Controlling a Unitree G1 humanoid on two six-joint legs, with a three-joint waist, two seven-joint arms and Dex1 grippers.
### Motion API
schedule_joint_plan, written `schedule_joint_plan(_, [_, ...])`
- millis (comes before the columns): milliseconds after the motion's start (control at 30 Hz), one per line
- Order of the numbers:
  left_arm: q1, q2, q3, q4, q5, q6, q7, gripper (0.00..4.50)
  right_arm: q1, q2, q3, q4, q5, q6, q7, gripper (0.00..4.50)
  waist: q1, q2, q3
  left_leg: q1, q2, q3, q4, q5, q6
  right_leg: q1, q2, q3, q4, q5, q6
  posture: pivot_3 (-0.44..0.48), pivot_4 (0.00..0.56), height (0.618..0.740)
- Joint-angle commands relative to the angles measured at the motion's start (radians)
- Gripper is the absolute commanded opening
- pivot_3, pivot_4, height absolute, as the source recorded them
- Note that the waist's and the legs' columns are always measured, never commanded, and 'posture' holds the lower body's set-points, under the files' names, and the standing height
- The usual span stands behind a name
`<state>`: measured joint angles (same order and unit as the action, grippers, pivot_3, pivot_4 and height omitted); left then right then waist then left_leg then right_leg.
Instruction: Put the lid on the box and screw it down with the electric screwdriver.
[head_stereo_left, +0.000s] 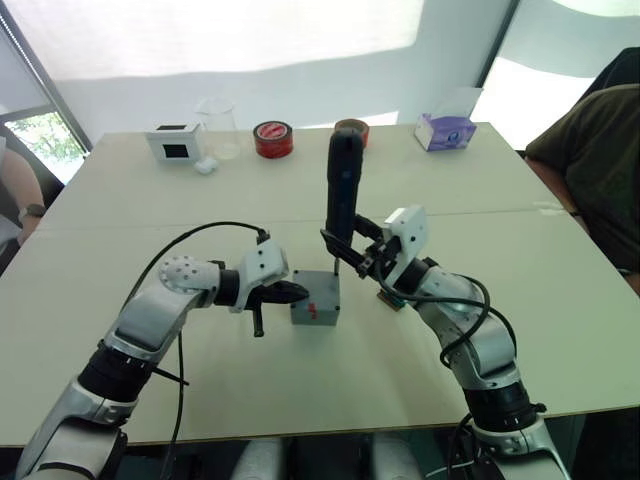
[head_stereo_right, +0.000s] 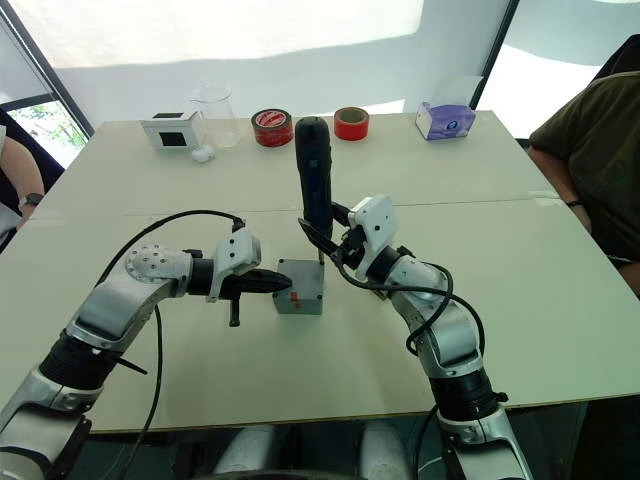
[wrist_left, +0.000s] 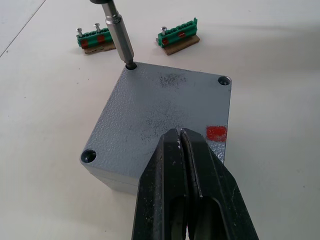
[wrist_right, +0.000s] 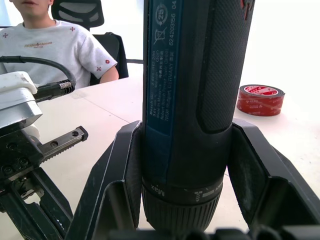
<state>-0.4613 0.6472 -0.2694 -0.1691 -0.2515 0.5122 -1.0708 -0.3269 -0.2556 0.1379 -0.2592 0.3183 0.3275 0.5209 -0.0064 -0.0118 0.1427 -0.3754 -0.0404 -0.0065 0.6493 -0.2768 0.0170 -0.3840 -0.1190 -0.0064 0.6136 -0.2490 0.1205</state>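
While the lid sits on the box, this is how things stand:

Lid (wrist_left: 160, 110): on top of the box, flat, with screw holes at its corners.
Box (head_stereo_left: 316, 312): near the middle of the counter (head_stereo_left: 150, 210), with its red mark on the side wall that faces the robot.
Electric screwdriver (head_stereo_left: 343, 185): stands upright over the box. Its thin metal bit goes down into a far corner hole of the lid.
Right end effector (head_stereo_left: 358, 252): its two black fingers hug the screwdriver low on its black body, one on each side.
Left end effector (wrist_left: 184, 145): its fingers are pressed together with nothing between them. The tips rest on the near edge of the lid, just by the red mark.
Green screw strips (wrist_left: 180, 37): two of them lie on the counter just to the right of the box.
Far edge of the counter: a white box with a black face (head_stereo_left: 174, 143), a clear cup (head_stereo_left: 218, 125), two rolls of red tape (head_stereo_left: 273, 139) and a tissue box (head_stereo_left: 447, 130).
People: one sits at each side of the counter.
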Motion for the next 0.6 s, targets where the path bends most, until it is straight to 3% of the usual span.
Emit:
schedule_joint_plan(33, [0.022,-0.003,-0.037,0.012,0.016,0.007,-0.008,0.0,0.039,-0.021,0.01,0.065,-0.02,0.068,-0.002,1.84,0.0,0.0,0.0,0.0,0.0,0.0,0.0,0.0,0.0,0.0,0.0,0.0,0.0,0.0,0.0,0.0,0.15,0.74])
schedule_joint_plan(300, [0.029,-0.007,-0.033,0.026,0.018,-0.006,-0.01,0.0,-0.089,-0.03,-0.11,-0.047,0.114,0.158,-0.016,1.84,0.0,0.002,0.002,-0.002,0.0,0.0,-0.001,0.0,0.0,-0.003,-0.003,0.001,-0.001,0.0,0.0,0.0,0.15,0.74])
schedule_joint_plan(433, [0.048,-0.015,-0.007,0.025,-0.007,0.001,-0.007,0.0,-0.28,-0.085,-0.293,-0.103,0.329,0.382,-0.098,1.84,0.003,0.007,0.007,-0.018,0.0,0.0,0.001,0.001,-0.001,-0.014,-0.004,0.001,0.0,0.002,-0.003,0.0,0.15,0.74])
schedule_joint_plan(567, [0.064,-0.036,0.051,0.002,-0.075,0.041,0.003,0.0,-0.419,-0.152,-0.424,-0.057,0.467,0.601,-0.209,1.84,0.012,0.008,0.007,-0.031,0.0,0.0,0.002,0.002,-0.003,-0.027,-0.003,0.0,0.001,0.005,0.001,0.0,0.15,0.74])
schedule_joint_plan(600, [0.066,-0.056,0.109,-0.015,-0.138,0.08,0.023,0.0,-0.479,-0.21,-0.484,-0.005,0.539,0.713,-0.219,1.84,0.012,0.009,0.008,-0.032,0.0,0.0,0.001,0.002,-0.003,-0.028,-0.003,0.0,0.001,0.004,0.001,0.0,0.15,0.74])
